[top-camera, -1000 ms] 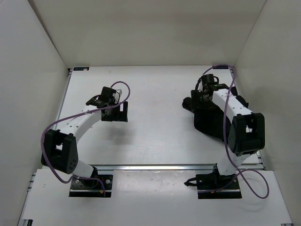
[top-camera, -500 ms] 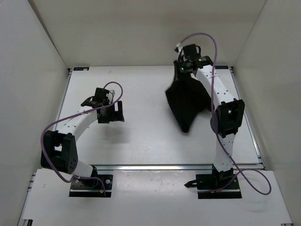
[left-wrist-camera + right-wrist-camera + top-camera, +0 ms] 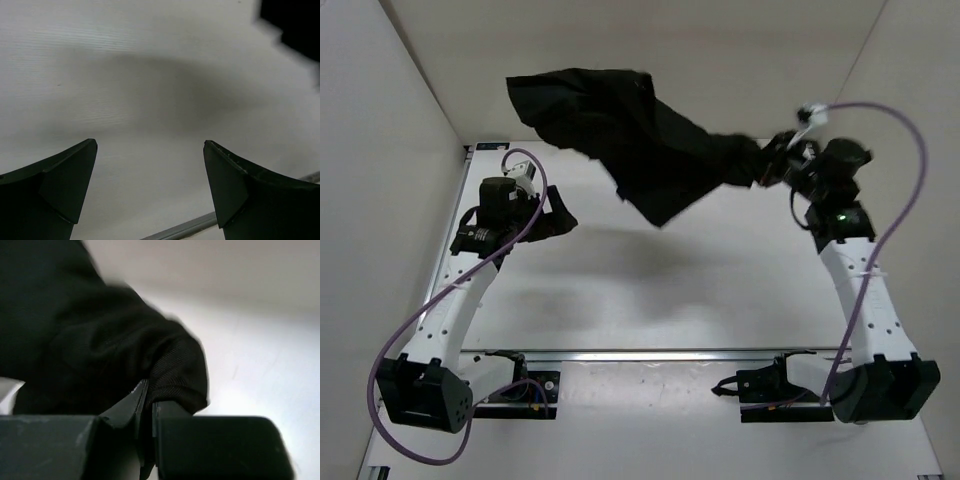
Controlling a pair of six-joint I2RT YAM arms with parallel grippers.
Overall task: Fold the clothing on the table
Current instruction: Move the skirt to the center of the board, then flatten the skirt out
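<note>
Clothing [image 3: 620,125] hangs in the air from my right gripper [image 3: 766,166], which is pinched tight on one edge. My left gripper [image 3: 558,215] is spread wide over the table [image 3: 670,290].

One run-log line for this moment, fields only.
right gripper: shut on clothing | clothing: in the air, off table | left gripper: open, empty | fold: not yet begun

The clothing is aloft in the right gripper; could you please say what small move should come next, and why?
Probably lower the clothing onto the table to spread it: the right gripper pinches one bunched edge, while the left gripper is open.
</note>
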